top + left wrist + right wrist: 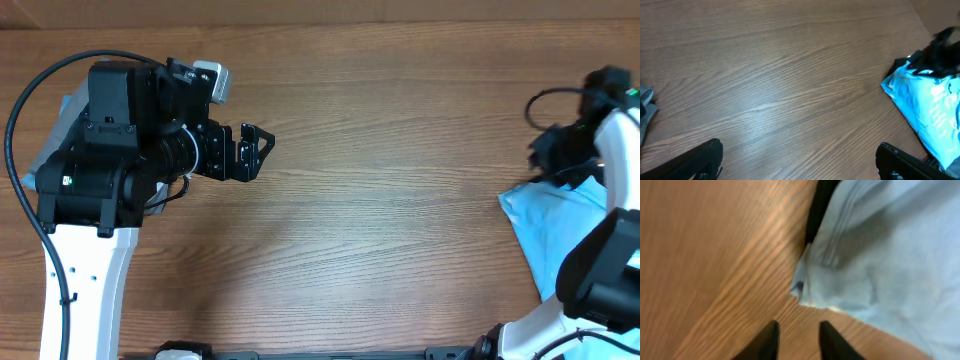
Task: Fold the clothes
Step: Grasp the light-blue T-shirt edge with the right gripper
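My right end effector [799, 341] (parted, empty) hovers just before the shirt [880, 255]; my left end effector [260, 152], well apart, gapes.

A T-shirt [545, 230] is lying at the right edge of the table [400, 150], running under the right arm. The right gripper [797, 340] is hanging over bare table just beside the shirt's left edge. The left gripper [262, 150] is sitting over the table's left part, well apart from the shirt. More cloth [72, 104] is lying at the far left, beneath the left arm.
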